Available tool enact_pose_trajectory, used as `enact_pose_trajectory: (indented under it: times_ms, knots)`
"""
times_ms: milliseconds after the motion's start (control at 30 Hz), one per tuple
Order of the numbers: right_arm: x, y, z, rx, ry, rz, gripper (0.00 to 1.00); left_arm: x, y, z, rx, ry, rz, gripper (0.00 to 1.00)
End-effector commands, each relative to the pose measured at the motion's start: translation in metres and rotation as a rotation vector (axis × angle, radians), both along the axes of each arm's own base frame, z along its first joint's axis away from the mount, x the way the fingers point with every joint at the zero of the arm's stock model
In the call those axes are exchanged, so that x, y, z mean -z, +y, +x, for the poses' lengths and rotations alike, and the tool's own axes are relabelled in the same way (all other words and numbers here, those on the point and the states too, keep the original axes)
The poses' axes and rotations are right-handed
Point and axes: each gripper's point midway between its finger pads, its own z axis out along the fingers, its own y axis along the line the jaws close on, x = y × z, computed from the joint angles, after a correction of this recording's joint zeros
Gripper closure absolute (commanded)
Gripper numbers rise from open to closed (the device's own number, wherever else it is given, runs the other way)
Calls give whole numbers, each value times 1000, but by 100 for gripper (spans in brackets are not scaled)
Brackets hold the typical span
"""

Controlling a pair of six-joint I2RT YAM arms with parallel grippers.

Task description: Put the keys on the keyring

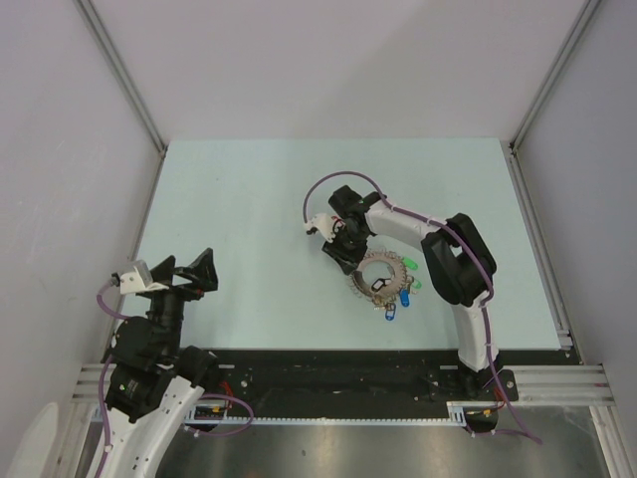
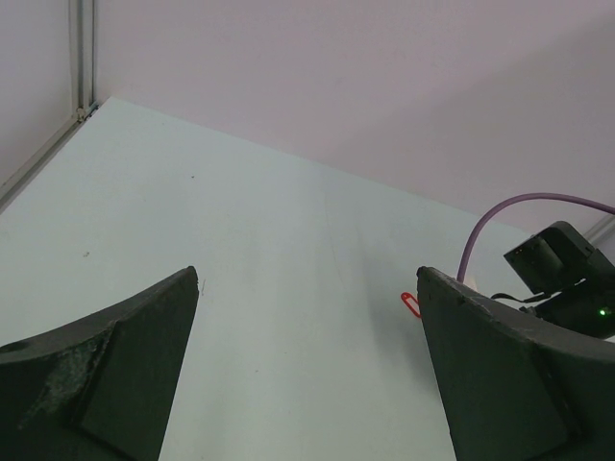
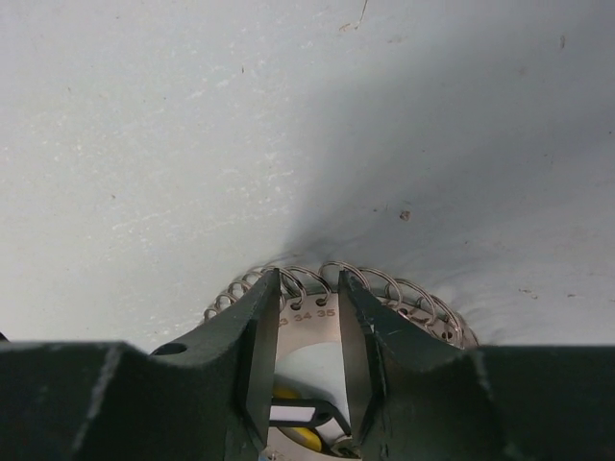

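Nearest, at the front left of the table (image 1: pixel 249 199): left gripper (image 1: pixel 187 263) raised clear of the surface, fingers (image 2: pixel 115 365) spread wide with nothing between, probably parked there to keep out of the way until needed. Further in, on the right side: right arm bent over from its base and reaching down onto the keyring (image 1: pixel 381 280), lying flat on the table with blue tags (image 1: pixel 391 313) and green tags (image 1: pixel 412 284) fanned out on its near-right side. At the ring's far-left rim, right gripper (image 3: pixel 307 279), its 2 fingers (image 3: pixel 258 355) drawn close yet apart, straddling a short stretch of the numbered band and its small wire loops; black-framed tag (image 3: pixel 298 413) and yellow tag (image 3: pixel 286 392) showing in the gap lower down. Pinching something or merely bracketing the rim: cannot tell from these views. Likely meant to steady or lift the ring and expose a free loop. At about that depth, on the left arm's side of the right wrist: key with the red tag (image 2: pixel 410 303), loose on the table, half hidden behind the left gripper's own finger, apart from the ring and not yet threaded on; not made out from above. Farthest: the table's back edge, then plain walls (image 1: pixel 328 70).
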Motion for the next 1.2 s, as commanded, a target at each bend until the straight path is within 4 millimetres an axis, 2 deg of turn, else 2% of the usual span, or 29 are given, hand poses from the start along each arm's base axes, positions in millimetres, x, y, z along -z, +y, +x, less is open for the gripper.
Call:
enact_pose_trajectory:
  times_ms: [0, 100, 267, 300, 367, 400, 433, 467, 500, 533, 567, 600, 633, 667, 700, 733, 767, 800, 867, 900, 967, 1033, 1167]
  knots:
    - [3, 6, 0, -32, 11, -3, 64, -12, 0, -7, 17, -70, 12, 0]
    - [4, 6, -2, -36, 4, -18, 71, -13, 0, -7, 17, -70, 12, 0]
    - [-14, 14, -3, -34, -21, 24, 100, -11, -1, -6, 20, -61, 17, 0]
    - [-26, 20, -3, -37, -47, 46, 100, -11, -1, -5, 20, -59, 19, 0]
    - [-36, 23, -5, -37, -80, 61, 100, -9, -2, -4, 24, -52, 22, 0]
    - [-51, 31, -4, -44, -127, 104, 100, -9, -2, -4, 24, -49, 23, 0]
    - [-57, 35, -5, -32, -144, 128, 100, -9, -3, -4, 27, -49, 22, 0]
    - [-55, 34, -9, -25, -147, 135, 100, -10, -3, -4, 30, -50, 23, 0]
    - [-73, 45, -2, -17, -219, 208, 100, -10, -4, -4, 31, -51, 22, 0]
    - [-76, 50, -4, -2, -239, 234, 100, -9, -4, -3, 33, -49, 24, 0]
    - [-68, 45, -11, 7, -240, 233, 100, -9, -4, -3, 33, -49, 24, 0]
    - [-76, 55, -4, 20, -295, 284, 100, -8, -5, -2, 33, -44, 26, 0]
    - [-83, 55, -5, 44, -327, 305, 100, -8, -5, -2, 32, -40, 27, 0]
    - [-85, 56, -6, 55, -344, 323, 100, -7, -5, -2, 32, -37, 28, 0]
    - [-77, 55, -7, 68, -361, 341, 100, -7, -5, -2, 32, -36, 28, 0]
    - [-85, 54, -7, 87, -389, 364, 100, -7, -4, -2, 30, -36, 29, 0]
    - [-83, 53, -8, 121, -383, 382, 100, -4, -6, 2, 32, -13, 37, 0]
    - [-74, 49, -14, 130, -374, 380, 99, -3, -6, 2, 33, -9, 39, 0]
    - [-68, 43, -20, 173, -353, 366, 95, -2, -7, 3, 36, -5, 40, 0]
    - [-57, 33, -26, 197, -338, 325, 94, -3, -9, 3, 43, -7, 40, 0]
    - [-51, 27, -37, 210, -322, 295, 90, -4, -9, 2, 48, -13, 37, 0]
    - [-46, 19, -48, 223, -302, 246, 83, -4, -9, 2, 47, -16, 34, 0]
    - [-59, 14, -61, 225, -318, 216, 67, -5, -8, 0, 44, -22, 29, 0]
